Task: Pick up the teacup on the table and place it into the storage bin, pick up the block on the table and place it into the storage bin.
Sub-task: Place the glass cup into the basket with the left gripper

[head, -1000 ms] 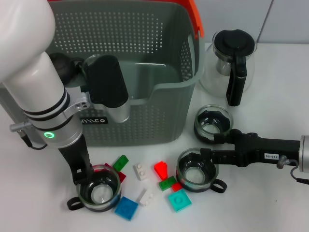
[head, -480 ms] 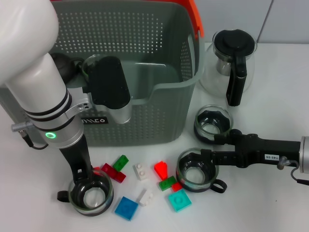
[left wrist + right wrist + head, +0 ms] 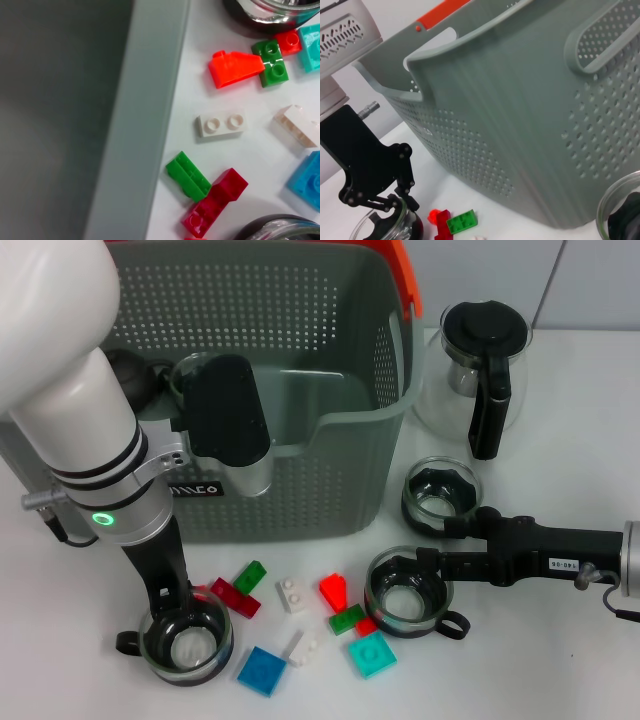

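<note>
My left gripper (image 3: 172, 612) is shut on the rim of a glass teacup (image 3: 186, 648) standing on the table at the front left, below the storage bin (image 3: 320, 490). The right wrist view shows the left gripper (image 3: 390, 202) astride that cup's rim (image 3: 367, 225). Several blocks lie beside the cup: green (image 3: 250, 575), red (image 3: 235, 597), white (image 3: 291, 594), orange-red (image 3: 334, 590), blue (image 3: 263, 670) and teal (image 3: 372, 653). The left wrist view shows the green (image 3: 188, 176), red (image 3: 215, 202) and white (image 3: 220, 124) blocks by the bin wall (image 3: 145, 125). My right gripper (image 3: 437, 545) is open, low between two other teacups.
A second teacup (image 3: 405, 592) sits at the front centre and a third (image 3: 441, 490) behind it, both by my right gripper. A glass pot with a black lid (image 3: 482, 365) stands to the right of the bin. The bin's orange handle (image 3: 400, 270) is at its far right corner.
My left gripper has dragged the teacup a little to the left, and its handle has swung round to the left. The right arm has not moved.
</note>
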`<act>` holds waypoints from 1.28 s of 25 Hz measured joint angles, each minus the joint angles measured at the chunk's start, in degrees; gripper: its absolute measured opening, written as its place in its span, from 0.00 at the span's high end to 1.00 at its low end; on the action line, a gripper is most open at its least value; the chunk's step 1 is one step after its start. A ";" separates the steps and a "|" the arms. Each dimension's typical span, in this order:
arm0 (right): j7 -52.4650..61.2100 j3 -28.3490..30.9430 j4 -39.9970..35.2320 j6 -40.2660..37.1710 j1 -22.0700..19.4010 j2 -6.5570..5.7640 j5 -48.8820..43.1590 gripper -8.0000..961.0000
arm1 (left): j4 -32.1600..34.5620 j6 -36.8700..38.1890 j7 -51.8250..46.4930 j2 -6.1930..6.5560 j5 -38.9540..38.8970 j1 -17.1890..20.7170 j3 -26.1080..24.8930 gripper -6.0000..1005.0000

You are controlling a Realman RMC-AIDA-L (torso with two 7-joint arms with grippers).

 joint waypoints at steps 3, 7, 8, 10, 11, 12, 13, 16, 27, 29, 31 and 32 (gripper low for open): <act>0.00 0.00 0.00 0.05 0.00 0.00 0.00 0.05 | 0.15 0.31 -0.01 0.04 -0.02 0.02 -0.02 0.95; 0.00 0.00 0.00 0.11 0.00 -0.04 0.00 0.05 | 1.89 2.82 0.14 0.12 -0.55 0.06 -0.67 0.95; 0.00 0.00 0.00 0.12 0.00 -0.06 0.00 0.05 | 2.77 3.72 0.20 0.12 -0.64 0.14 -0.92 0.95; 0.00 0.00 0.00 0.12 0.01 -0.10 0.00 0.05 | 4.74 5.19 0.29 0.10 -0.68 0.56 -1.35 0.95; 0.00 0.00 0.00 0.12 0.01 -0.10 0.00 0.05 | 6.17 5.97 0.30 0.08 -0.70 0.93 -1.54 0.95; 0.00 0.00 0.00 0.12 0.01 -0.11 0.00 0.05 | 7.20 6.38 0.30 0.09 -0.70 1.17 -1.77 0.95; -0.01 0.00 0.00 0.12 0.01 -0.11 0.00 0.05 | 8.20 6.98 0.33 0.08 -0.72 1.35 -2.14 0.95; -0.07 0.00 0.00 0.11 -0.05 -0.03 0.00 0.05 | 10.26 9.32 0.82 0.10 -0.92 1.41 -3.95 0.95; -0.09 0.00 0.00 0.10 -0.09 0.08 0.00 0.05 | 19.87 16.46 3.22 0.12 -1.63 1.36 -10.11 0.95; -0.09 0.00 0.00 0.10 -0.09 0.09 0.00 0.05 | 21.35 17.94 4.10 0.17 -2.20 0.90 -12.39 0.95; -0.09 0.00 0.00 0.10 -0.09 0.08 0.00 0.05 | 22.73 19.55 4.87 0.30 -3.10 0.18 -14.79 0.95; -0.09 0.00 0.00 0.10 -0.09 0.07 0.00 0.05 | 23.39 20.20 5.20 0.41 -3.44 -0.15 -15.90 0.95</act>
